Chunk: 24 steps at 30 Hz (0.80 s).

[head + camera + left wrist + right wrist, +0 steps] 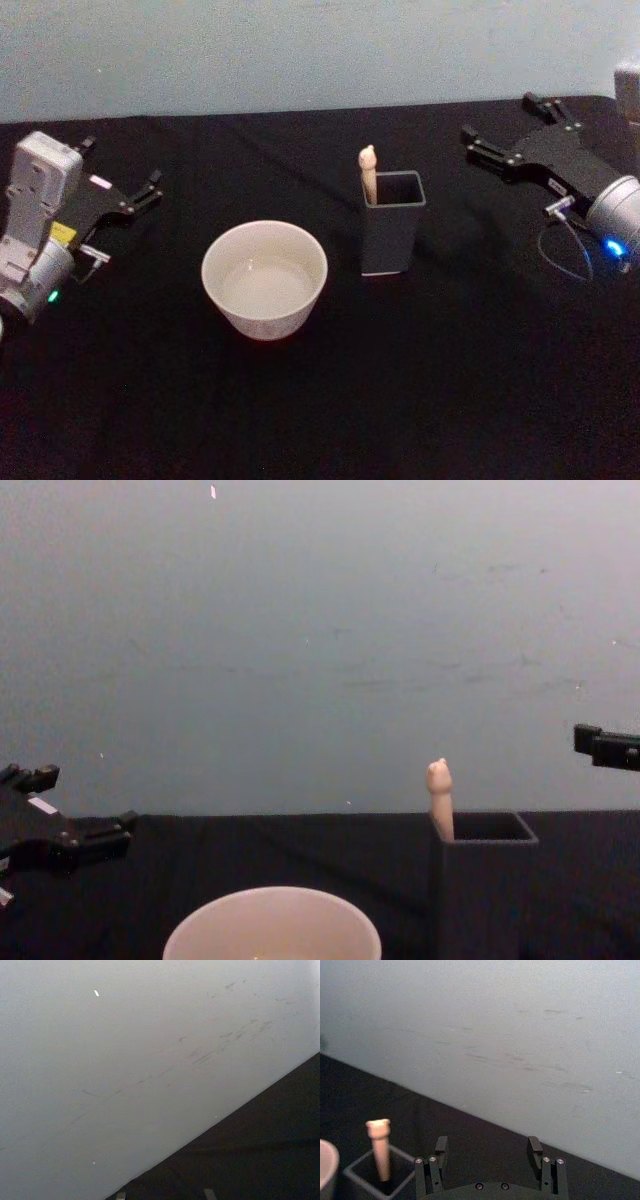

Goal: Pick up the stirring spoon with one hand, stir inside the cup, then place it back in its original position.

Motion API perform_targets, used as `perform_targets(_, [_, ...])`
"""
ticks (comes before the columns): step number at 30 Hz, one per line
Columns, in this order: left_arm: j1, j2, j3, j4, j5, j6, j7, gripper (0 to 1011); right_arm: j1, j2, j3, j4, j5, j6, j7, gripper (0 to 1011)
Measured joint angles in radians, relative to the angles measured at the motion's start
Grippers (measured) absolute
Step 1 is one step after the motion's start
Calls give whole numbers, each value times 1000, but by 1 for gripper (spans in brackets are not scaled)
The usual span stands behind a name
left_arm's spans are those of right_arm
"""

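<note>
Cream-handled, the stirring spoon [368, 172] is stood in the holder box [392, 240] beside the cup [265, 275]. The right pincer [500, 118] and left pincer [122, 165] are seen released at the surface's [400, 400] back-right corner and left edge. The box could be toppled by an off-centre grasp.

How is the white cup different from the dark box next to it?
The cup is round and cream-white; the box is square and dark grey. The cup is wide and low; the box is narrow and taller. The box holds the stirring spoon, with its handle sticking out at one corner; the cup has no spoon in it. Both stand upright, open on top, on the black table.
</note>
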Motion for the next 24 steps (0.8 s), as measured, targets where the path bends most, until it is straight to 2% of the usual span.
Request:
perform_targets(4, [0,0,0,0,0,0,0,1001,11,12,-4,-26,30,67,66,1000])
perform_targets(11, [0,0,0,0,0,0,0,1001,34,24,-23,-41,55,142,160,1000])
perform_targets(17, [0,0,0,0,0,0,0,1001,61,26,-55,-33,37,181,223,1000])
perform_targets(24, [0,0,0,0,0,0,0,1001,98,-6,-86,2,-1,195,248,1000])
